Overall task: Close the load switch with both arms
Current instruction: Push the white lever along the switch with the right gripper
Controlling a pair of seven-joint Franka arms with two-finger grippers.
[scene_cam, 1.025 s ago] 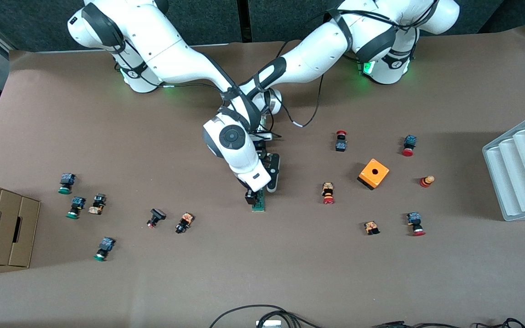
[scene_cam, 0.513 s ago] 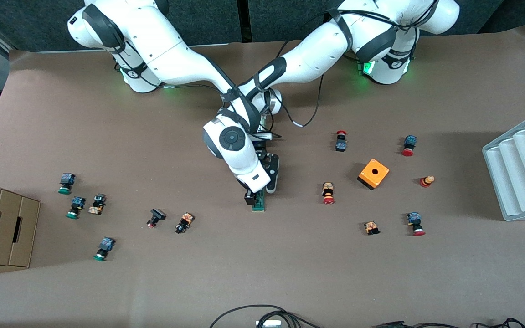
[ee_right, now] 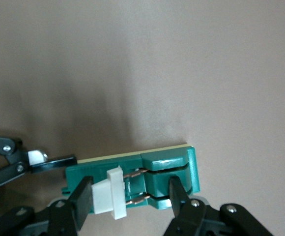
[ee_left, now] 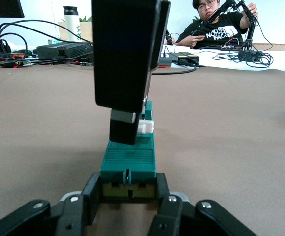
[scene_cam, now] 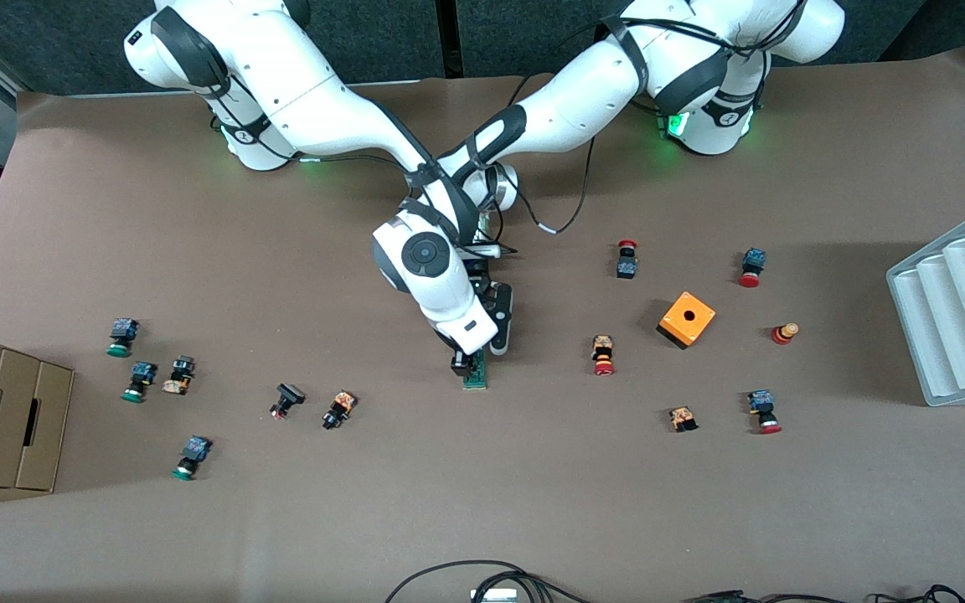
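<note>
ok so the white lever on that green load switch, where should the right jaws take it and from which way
Take the white lever across its two flat faces, from straight above. It stands up out of the load switch, which lies flat on the table, so those faces are free from overhead. The right gripper already straddles it there, jaws partly closed. The left gripper, shut on the switch's end, should steady it.

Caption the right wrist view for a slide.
Right gripper straddles the white lever of the green load switch; left gripper clamps its end.
</note>
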